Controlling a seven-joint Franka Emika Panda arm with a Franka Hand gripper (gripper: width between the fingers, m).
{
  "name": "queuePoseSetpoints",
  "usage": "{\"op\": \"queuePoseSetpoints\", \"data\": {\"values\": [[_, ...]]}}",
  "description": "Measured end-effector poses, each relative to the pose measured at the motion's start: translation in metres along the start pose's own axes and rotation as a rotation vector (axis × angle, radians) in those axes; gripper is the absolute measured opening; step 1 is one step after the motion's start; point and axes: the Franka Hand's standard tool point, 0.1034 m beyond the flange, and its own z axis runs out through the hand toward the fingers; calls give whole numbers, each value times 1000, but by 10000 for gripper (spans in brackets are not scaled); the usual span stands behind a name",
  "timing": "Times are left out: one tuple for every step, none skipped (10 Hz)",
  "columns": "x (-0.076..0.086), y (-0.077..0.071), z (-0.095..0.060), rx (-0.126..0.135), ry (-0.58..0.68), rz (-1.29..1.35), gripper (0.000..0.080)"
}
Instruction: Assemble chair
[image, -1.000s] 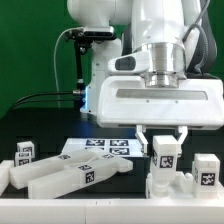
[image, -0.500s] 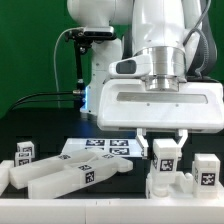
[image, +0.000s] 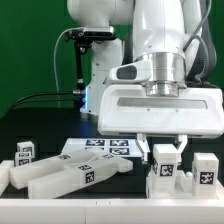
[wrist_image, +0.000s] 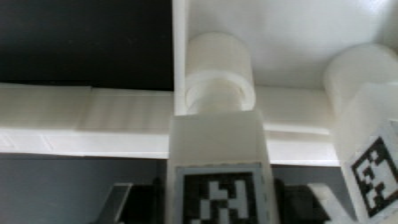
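My gripper (image: 165, 146) is shut on a white chair post (image: 166, 163) with a black-and-white tag, held upright at the exterior view's right. The post's lower end meets a white chair part (image: 160, 186) on the table. In the wrist view the post (wrist_image: 217, 130) runs between my fingers (wrist_image: 128, 200) and ends rounded over a flat white panel (wrist_image: 89, 108). A second tagged white post (image: 206, 170) stands just to the exterior view's right of it, and also shows in the wrist view (wrist_image: 365, 120).
Long white chair parts (image: 70, 176) lie at the front left of the exterior view, with a small tagged block (image: 24, 152) behind them. The marker board (image: 100, 147) lies flat in the middle. The robot base (image: 100, 70) stands behind on the black table.
My gripper has moved down a little with the post in it, bringing the post lower onto the white part beneath. The other parts have not moved.
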Motion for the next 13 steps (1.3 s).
{"op": "queuePoseSetpoints", "data": {"values": [[-2,3,1,-3,-2,-7,287],[-1,5,2,-5,4,-7,287],[-2,4,3,-7,19,-10,287],[-3,4,4,-8,19,-11,287],[-3,4,4,-8,18,-12,287],[-3,4,4,-8,18,-12,400],[-3,4,4,-8,16,-13,537],[-5,4,5,-4,-20,-11,615],[0,8,0,-2,-50,-6,615],[4,8,-2,4,-82,0,643],[3,7,0,15,-185,8,648],[5,9,0,22,-262,15,648],[8,10,0,30,-328,25,649]]}}
